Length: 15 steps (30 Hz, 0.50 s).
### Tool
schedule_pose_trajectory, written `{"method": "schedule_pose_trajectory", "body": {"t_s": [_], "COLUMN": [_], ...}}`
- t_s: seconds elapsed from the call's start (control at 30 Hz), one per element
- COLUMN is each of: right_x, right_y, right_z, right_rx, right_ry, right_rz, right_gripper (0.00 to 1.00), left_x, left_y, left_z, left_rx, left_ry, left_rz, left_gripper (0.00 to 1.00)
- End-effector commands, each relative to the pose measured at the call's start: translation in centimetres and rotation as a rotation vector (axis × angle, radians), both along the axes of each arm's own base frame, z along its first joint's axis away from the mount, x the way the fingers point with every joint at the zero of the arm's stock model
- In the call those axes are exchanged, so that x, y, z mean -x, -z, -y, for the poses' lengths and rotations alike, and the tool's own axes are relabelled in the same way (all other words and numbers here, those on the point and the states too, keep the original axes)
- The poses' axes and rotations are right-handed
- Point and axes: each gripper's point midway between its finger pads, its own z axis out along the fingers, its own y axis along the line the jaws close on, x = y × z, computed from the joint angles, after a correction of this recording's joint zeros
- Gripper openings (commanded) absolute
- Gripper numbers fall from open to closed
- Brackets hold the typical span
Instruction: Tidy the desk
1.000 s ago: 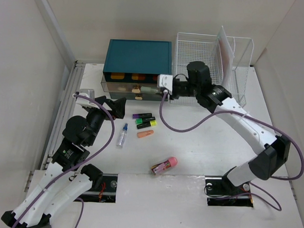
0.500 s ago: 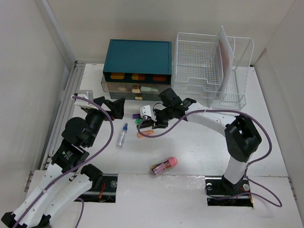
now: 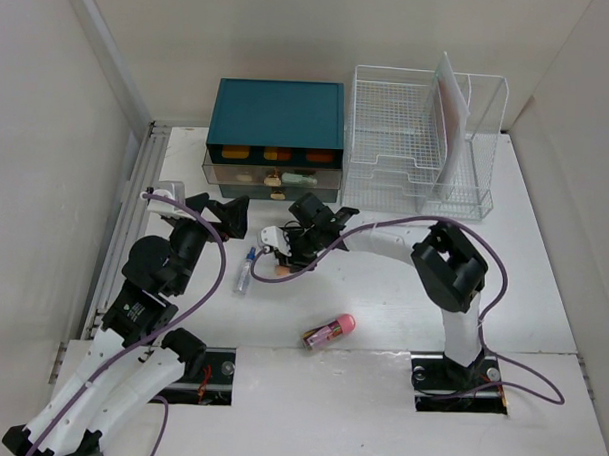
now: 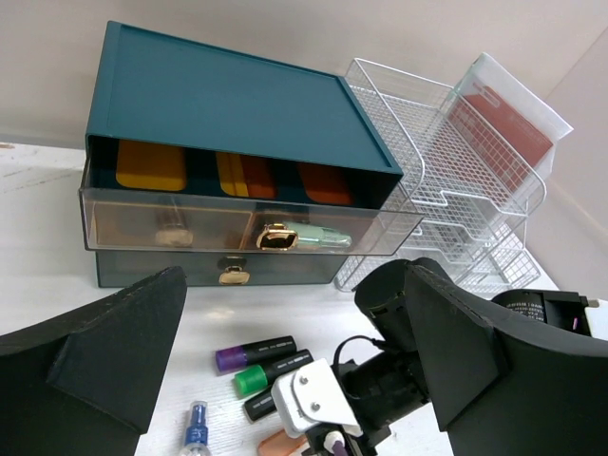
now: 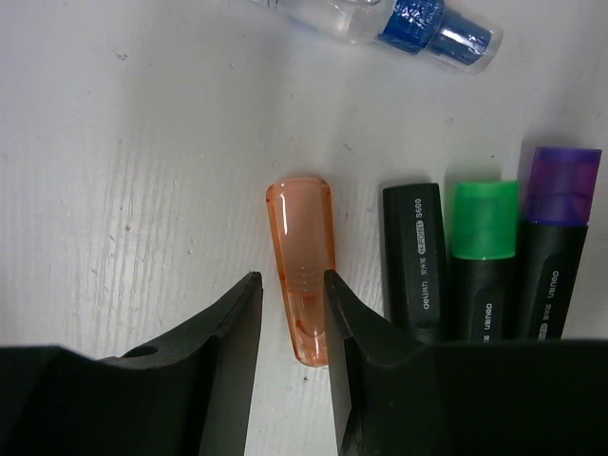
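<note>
Tight spot for your right gripper (image 5: 290, 328): its fingers straddle the orange cap (image 5: 302, 285). The black marker (image 5: 416, 252) lies just beside one finger, with the green marker (image 5: 483, 242) and purple marker (image 5: 556, 228) packed right after it. Can't quite tell if that finger touches the cap. On the cap's other side you've got bare desk (image 5: 123, 190), and the bottle (image 5: 399, 19) lies across beyond. From your left gripper (image 3: 215, 210), the right arm (image 3: 384, 234) is beside the markers and the open drawer (image 3: 271, 179) sits just behind them. There's lots of room in front of the rack (image 3: 388, 121).
</note>
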Motion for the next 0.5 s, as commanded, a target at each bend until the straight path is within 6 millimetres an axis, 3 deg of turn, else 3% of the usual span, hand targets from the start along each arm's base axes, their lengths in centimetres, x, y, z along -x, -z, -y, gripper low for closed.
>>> {"method": "schedule_pose_trajectory", "body": {"t_s": [0.0,0.47], "right_x": [-0.9,-0.4], "right_y": [-1.0,0.2], "right_z": [-1.2,-1.1], "right_rx": [-0.022,0.014], "right_ry": [0.033,0.036], "right_rz": [0.021,-0.004], "right_gripper": [0.38,0.47], "left_x": [0.2,0.3], "left_y": [-1.2,-1.2], "left_z": [0.1,0.2], "left_rx": [0.024,0.023], "left_ry": [0.010,0.019], "left_rz": [0.046,0.047], "left_gripper": [0.99,0.99]}}
